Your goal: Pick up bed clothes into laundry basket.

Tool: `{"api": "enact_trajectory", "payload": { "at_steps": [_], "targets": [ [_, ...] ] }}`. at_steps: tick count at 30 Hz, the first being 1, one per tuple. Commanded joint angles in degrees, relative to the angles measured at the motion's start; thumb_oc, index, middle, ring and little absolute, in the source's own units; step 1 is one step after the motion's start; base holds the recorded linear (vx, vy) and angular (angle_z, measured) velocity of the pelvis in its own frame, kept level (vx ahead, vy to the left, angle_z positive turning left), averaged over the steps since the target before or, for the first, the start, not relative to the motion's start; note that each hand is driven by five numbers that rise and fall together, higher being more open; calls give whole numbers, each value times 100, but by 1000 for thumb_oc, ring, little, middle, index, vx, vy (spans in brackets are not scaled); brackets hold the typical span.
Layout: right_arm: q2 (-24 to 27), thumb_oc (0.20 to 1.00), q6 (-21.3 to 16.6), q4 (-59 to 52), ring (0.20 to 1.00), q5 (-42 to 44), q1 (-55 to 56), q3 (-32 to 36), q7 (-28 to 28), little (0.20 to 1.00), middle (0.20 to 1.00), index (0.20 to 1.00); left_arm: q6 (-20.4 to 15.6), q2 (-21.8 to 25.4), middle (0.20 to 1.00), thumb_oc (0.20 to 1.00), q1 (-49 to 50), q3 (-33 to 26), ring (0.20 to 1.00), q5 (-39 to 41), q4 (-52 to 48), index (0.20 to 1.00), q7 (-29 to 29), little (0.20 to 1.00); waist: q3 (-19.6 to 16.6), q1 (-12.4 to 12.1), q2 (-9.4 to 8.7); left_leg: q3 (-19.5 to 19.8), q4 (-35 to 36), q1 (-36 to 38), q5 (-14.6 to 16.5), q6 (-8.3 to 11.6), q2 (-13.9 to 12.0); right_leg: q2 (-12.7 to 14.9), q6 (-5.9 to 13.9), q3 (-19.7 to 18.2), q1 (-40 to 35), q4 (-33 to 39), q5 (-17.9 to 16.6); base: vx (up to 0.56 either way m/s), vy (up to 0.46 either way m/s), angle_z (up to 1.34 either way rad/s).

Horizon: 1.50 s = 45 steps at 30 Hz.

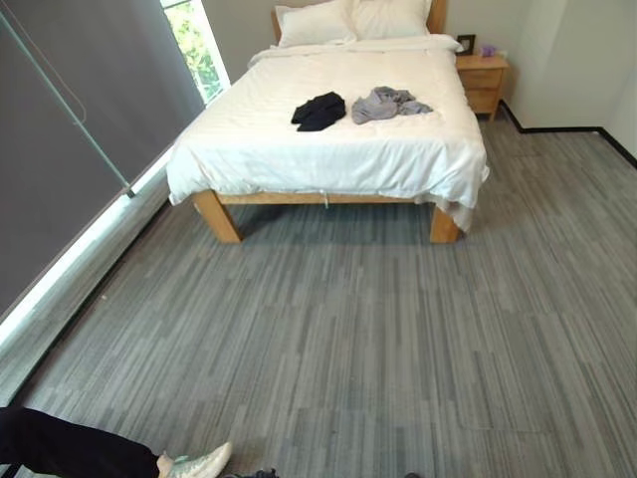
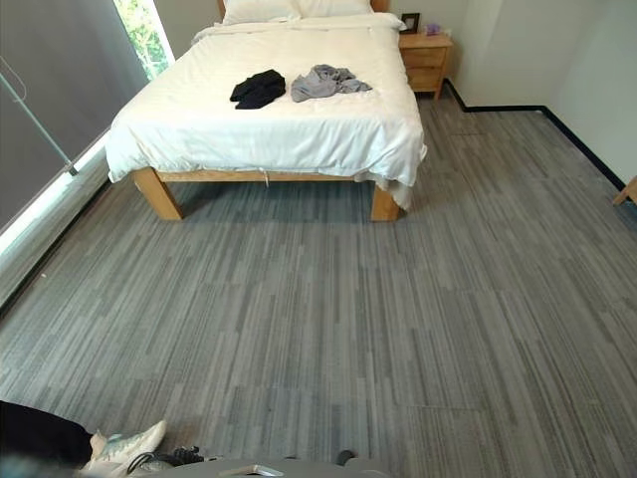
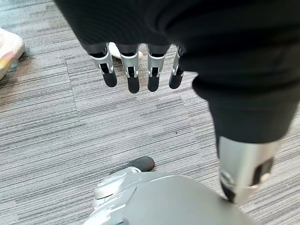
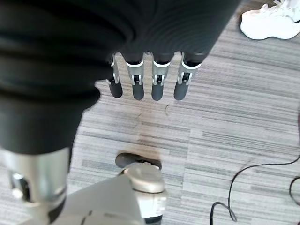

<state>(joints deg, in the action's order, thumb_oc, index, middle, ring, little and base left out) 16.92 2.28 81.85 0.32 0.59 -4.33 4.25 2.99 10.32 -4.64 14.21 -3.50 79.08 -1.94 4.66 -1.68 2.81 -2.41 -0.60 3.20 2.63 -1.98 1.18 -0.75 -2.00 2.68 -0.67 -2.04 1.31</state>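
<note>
**Supervisor:** Report the position of the clothes.

**Operator:** I am seeing two garments lying on the white bed [image 1: 328, 139] in the upper middle of the frame. The black garment [image 1: 318, 111] is lying on the bedspread, with the grey garment [image 1: 386, 103] just beside it toward the right. They are close together, but I cannot tell whether they are touching. Two pillows [image 1: 348, 20] are sitting at the head of the bed, and a wooden nightstand [image 1: 482, 82] is standing in the upper right.

**Supervisor:** Report hand status.

**Operator:** The left hand [image 3: 136, 70] is hanging over the grey striped carpet [image 1: 348, 349], fingers straight and released, holding nothing. The right hand [image 4: 150, 77] is hanging likewise, fingers extended and grasping nothing.

**Supervisor:** Anything else in the work area?

**Operator:** A person's dark trouser leg [image 1: 70, 446] and pale shoe [image 1: 199, 463] are showing in the lower left corner. A window [image 1: 196, 45] is showing in the upper left.
</note>
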Motion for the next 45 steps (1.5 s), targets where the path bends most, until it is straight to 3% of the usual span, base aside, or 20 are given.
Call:
{"api": "enact_trajectory", "payload": {
  "at_steps": [1,7,12,16,19,20,23,28,35,39,40,41,42,45],
  "targets": [
    [18,1000,-59,183,1000,53,-196,-70,-25,1000,1000,1000,12,14,1000,1000,-208,30,1000,-172,371,1000,-36,1000,50,24,-331,111,560,28,-323,328,-67,613,474,-213,-771,704,-240,0,0,0],
    [-3,1000,-28,459,1000,139,-404,-111,141,1000,1000,1000,22,38,1000,1000,-390,9,1000,-70,459,1000,60,1000,-48,-26,-387,105,560,94,-290,318,-51,617,478,-207,-820,704,-243,24,5,-1],
    [178,1000,-137,-523,1000,441,-568,98,20,1000,1000,1000,-69,186,1000,1000,-760,-308,1000,383,-26,1000,-89,1000,-93,37,-349,49,560,152,-275,334,-63,605,497,-236,-845,704,-230,2,8,-1],
    [320,1000,-164,-2069,1000,264,-525,216,-124,1000,1000,1000,-135,459,1000,1000,-865,-601,1000,590,-1126,1000,-200,1000,-5,71,-287,60,560,193,-287,338,-60,615,508,-224,-879,704,-226,-8,27,-5],
    [360,1000,-248,-3396,1000,283,-159,652,-265,1000,1000,1000,-203,610,1000,1000,-557,-1014,1000,702,-2330,1000,-292,1000,103,90,-231,73,560,211,-297,337,-58,628,528,-216,-889,704,-233,-23,38,-4],
    [356,1000,-333,-4266,1000,186,204,1000,-231,1000,1000,1000,-261,645,1000,1000,-202,-1382,1000,776,-3419,1000,-326,1000,176,114,-202,71,560,206,-304,332,-55,644,550,-211,-878,704,-233,-22,44,-1],
    [206,1000,-419,-4981,1000,157,619,1332,-135,1000,1000,1000,-329,514,1000,1000,156,-1861,1000,986,-4287,1000,-337,1000,221,134,-212,59,560,172,-314,332,-47,657,570,-207,-841,704,-237,-7,16,1],
    [-257,1000,-466,-5400,1000,267,1043,1580,77,1000,1000,1000,-342,102,1000,1000,515,-2274,1000,1304,-4533,1000,-220,1000,190,161,-282,-9,560,73,-312,323,-44,667,605,-250,-719,704,-276,11,6,-4],
    [-146,1000,-556,-5816,1000,66,558,1184,-87,1000,1000,1000,-370,243,1000,1000,407,-2245,1000,1220,-4763,1000,-339,1000,193,83,-350,-142,560,22,-252,245,11,757,692,-384,-634,695,-383,29,51,-14],
    [-173,1000,-584,-6061,1000,63,268,971,-187,1000,1000,1000,-363,371,1000,1000,272,-2298,1000,1203,-4948,1000,-442,1000,347,15,-304,-228,560,34,-212,153,-24,750,803,-490,-129,-483,-263,15,117,-9],
    [-206,1000,-569,-6158,1000,91,303,955,-172,1000,1000,1000,-341,422,1000,1000,241,-2288,1000,1182,-5032,1000,-466,1000,480,64,-252,-179,560,95,-193,124,-35,706,926,-528,352,-1411,-532,33,125,-18],
    [-207,1000,-568,-6160,1000,91,303,955,-172,1000,1000,1000,-341,422,1000,1000,240,-2289,1000,1181,-5032,1000,-466,1000,472,59,-257,-184,560,85,-194,123,-30,710,927,-537,379,-1441,-519,112,256,-1],
    [-341,1000,-529,-6343,1000,227,347,863,-61,1000,1000,1000,-317,484,1000,1000,251,-2301,1000,1099,-4998,1000,-467,1000,714,221,-60,-210,560,325,-139,86,-162,761,954,-210,1184,-2872,-975,188,196,6],
    [-448,1000,-504,-6401,1000,248,522,848,43,1000,1000,1000,-297,467,1000,1000,379,-2374,1000,1103,-5052,1000,-482,1000,745,439,-39,-70,560,644,50,170,-206,876,890,-53,1829,-2247,-902,298,23,-2]
  ]
}}
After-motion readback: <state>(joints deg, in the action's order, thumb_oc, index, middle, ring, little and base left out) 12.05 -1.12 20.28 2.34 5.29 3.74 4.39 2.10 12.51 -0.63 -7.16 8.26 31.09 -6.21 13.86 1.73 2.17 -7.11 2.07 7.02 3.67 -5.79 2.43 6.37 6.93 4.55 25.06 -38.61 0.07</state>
